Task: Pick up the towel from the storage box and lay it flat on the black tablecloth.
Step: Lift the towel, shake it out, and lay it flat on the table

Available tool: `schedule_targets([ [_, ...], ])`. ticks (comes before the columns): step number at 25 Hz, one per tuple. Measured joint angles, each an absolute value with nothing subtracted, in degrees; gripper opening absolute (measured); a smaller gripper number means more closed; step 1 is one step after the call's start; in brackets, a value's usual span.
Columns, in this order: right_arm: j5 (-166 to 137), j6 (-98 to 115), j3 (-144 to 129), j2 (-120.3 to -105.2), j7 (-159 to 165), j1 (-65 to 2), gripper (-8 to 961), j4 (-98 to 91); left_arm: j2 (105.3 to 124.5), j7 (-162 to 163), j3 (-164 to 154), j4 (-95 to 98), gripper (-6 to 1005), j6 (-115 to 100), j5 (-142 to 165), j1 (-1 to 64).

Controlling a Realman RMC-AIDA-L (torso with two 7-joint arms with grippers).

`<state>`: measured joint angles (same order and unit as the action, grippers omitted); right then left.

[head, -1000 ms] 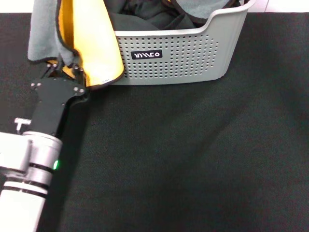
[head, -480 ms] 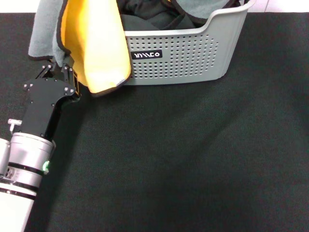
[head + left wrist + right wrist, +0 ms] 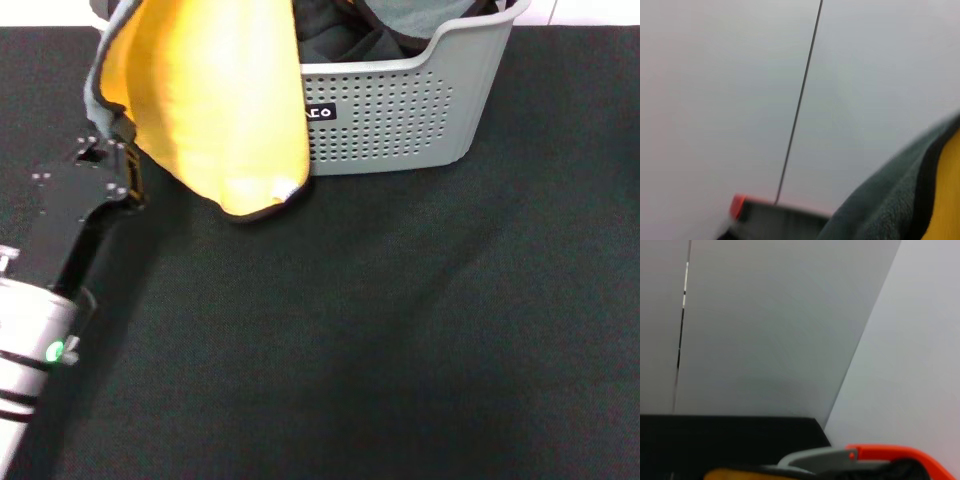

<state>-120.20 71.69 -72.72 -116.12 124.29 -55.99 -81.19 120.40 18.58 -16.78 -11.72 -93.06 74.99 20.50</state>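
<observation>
The towel (image 3: 215,100) hangs in the air with its yellow-orange face toward me, its grey back and black edging showing along the left. It covers the left part of the storage box (image 3: 400,110), and its lower corner dangles over the black tablecloth (image 3: 400,330). My left gripper (image 3: 112,150) is shut on the towel's left edge, its fingertips hidden in the cloth. The left wrist view shows a grey and yellow strip of the towel (image 3: 900,200). My right gripper does not show in any view.
Black garments (image 3: 340,30) and a grey cloth (image 3: 420,12) lie inside the storage box. The right wrist view shows the box's rim (image 3: 815,459), an orange part (image 3: 895,452) and a pale wall behind. The tablecloth stretches wide in front of the box.
My left arm has turned and shifted slightly left. The towel has swung right and spread, now covering most of the box's logo plate.
</observation>
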Motion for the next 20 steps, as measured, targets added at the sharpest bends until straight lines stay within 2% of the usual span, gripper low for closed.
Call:
schedule_targets([
  [3,-118.3,73.9,-72.4,-115.89,124.3,-50.4,-1,-86.4,120.27,23.9,-19.3,-7.8,36,-97.4,75.1,19.2],
  [4,-118.3,73.9,-72.4,-115.89,124.3,-50.4,-1,-86.4,120.18,26.8,-20.3,-5.8,21,-99.3,75.1,18.7],
  [5,-115.6,76.9,-71.3,-115.74,124.3,-45.3,-1,-90.7,120.09,29.9,-21.1,-3.8,22,-100.8,75.0,18.3],
  [13,-94.7,86.5,-60.9,-115.35,120.1,-32.7,0,-91.7,119.19,52.0,-23.0,12.8,28,-107.8,78.6,17.7],
  [14,-93.2,87.8,-59.9,-115.37,118.7,-31.4,0,-91.0,118.07,59.4,-23.1,17.9,29,-109.4,82.2,19.7],
  [16,-92.0,88.7,-59.1,-115.53,116.2,-29.2,0,-90.4,117.36,63.1,-23.3,19.6,31,-109.6,83.7,21.1],
  [20,-89.7,88.4,-58.9,-115.58,110.2,-26.5,0,-88.0,114.78,68.3,-26.7,21.4,34,-109.7,84.8,26.0],
])
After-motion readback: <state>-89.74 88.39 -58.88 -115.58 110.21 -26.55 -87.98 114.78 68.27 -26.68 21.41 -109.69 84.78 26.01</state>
